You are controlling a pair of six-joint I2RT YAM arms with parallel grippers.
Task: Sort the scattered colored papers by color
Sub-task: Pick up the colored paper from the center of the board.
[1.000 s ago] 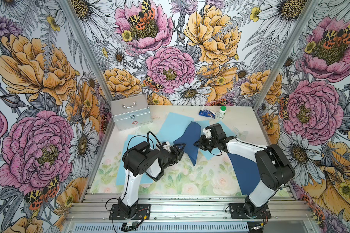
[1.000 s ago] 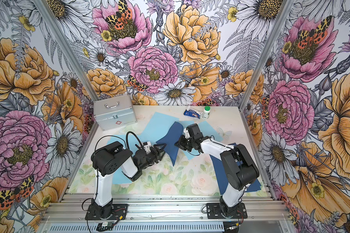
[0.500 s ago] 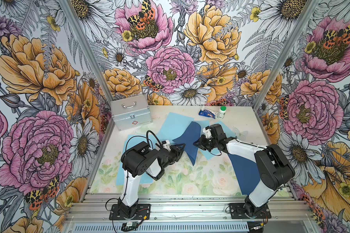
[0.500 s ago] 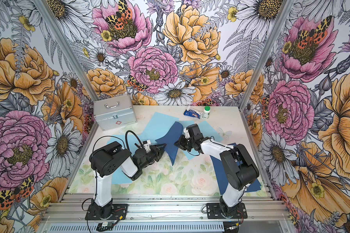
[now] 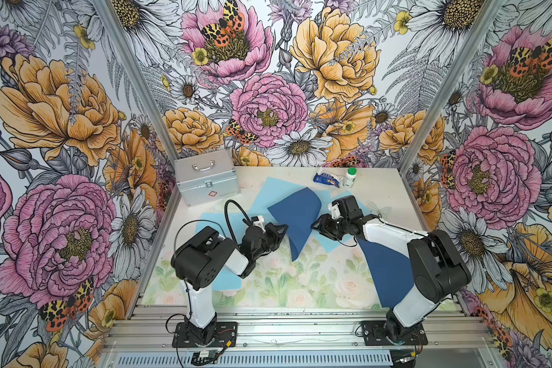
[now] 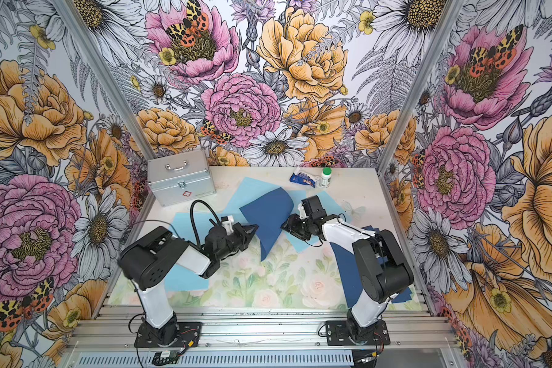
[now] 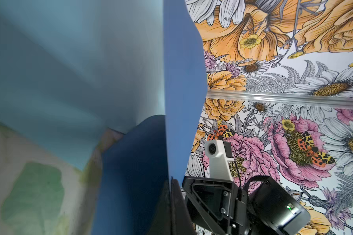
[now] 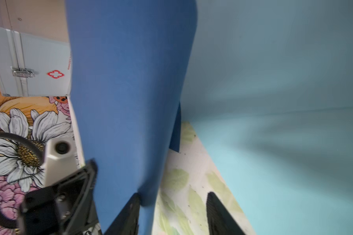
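Curling up off the table at centre, the navy sheet stands arched between the two arms in both top views. Left gripper sits at its nine o'clock edge, jaws clamped tight on the paper; the left wrist view shows that sheet running straight into the closed fingers. Right gripper is at the sheet's three o'clock edge, jaws apart: in the right wrist view one finger touches the navy sheet while the other finger stands clear of it. Light blue sheets lie flat beneath and around, one toward twelve o'clock, one under the left arm, one by the right gripper. Second navy sheet lies flat at four o'clock, partly under the right arm. Silver case at eleven o'clock, packet and bottle at one o'clock.
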